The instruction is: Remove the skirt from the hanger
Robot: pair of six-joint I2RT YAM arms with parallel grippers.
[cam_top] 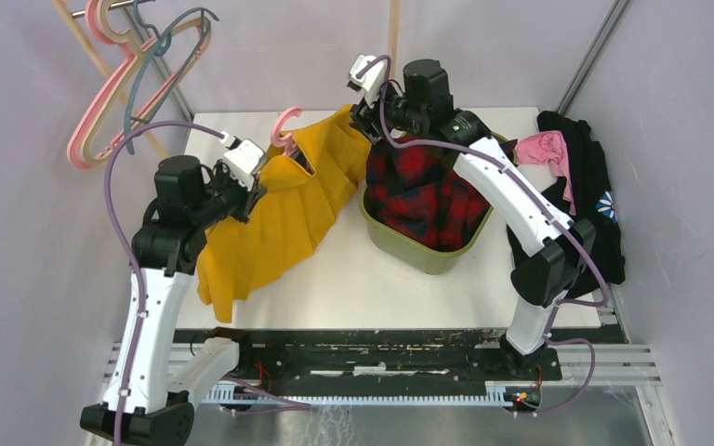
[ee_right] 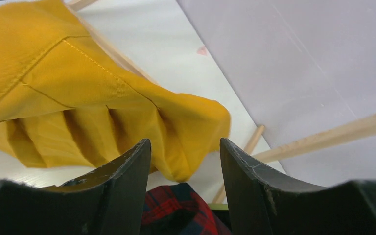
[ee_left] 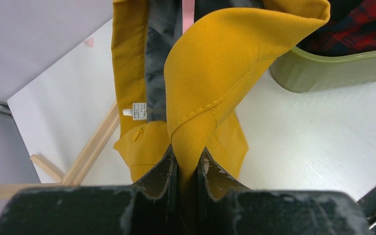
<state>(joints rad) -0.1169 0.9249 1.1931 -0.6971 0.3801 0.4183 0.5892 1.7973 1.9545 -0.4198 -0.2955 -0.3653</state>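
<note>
The left gripper (ee_left: 187, 161) is clamped on a fold of the mustard-yellow skirt (cam_top: 279, 218). In the left wrist view the cloth comes up out of the narrow slit between its two black fingers (ee_left: 159, 171) at the bottom centre and rises as a stitched fold toward the upper right. Beside that fold, in the upper middle of the frame, the waistband opens onto a grey lining (ee_left: 156, 63) with a small white label (ee_left: 138, 111). A pink strip of the hanger (ee_left: 188, 12) runs down inside it from the top edge.

The right gripper (ee_right: 185, 147) has its jaws apart. In the right wrist view a pleated corner of the skirt hangs in the gap at its fingertips (ee_right: 132, 166); whether either one touches the cloth cannot be told.

In the top view the skirt drapes from the upper middle of the frame, at the right gripper, down to the lower left across the white table (cam_top: 381, 288). The hanger's pink hook sticks up at its upper edge, just beside the left gripper. Right of the skirt sits an olive-green bin (cam_top: 432, 258) holding red-and-black plaid cloth (cam_top: 423, 190). At the table's right edge lies a black garment (cam_top: 595, 204) with a pink cloth (cam_top: 544, 149) on it. Spare hangers (cam_top: 121, 84) hang in the upper left corner.
</note>
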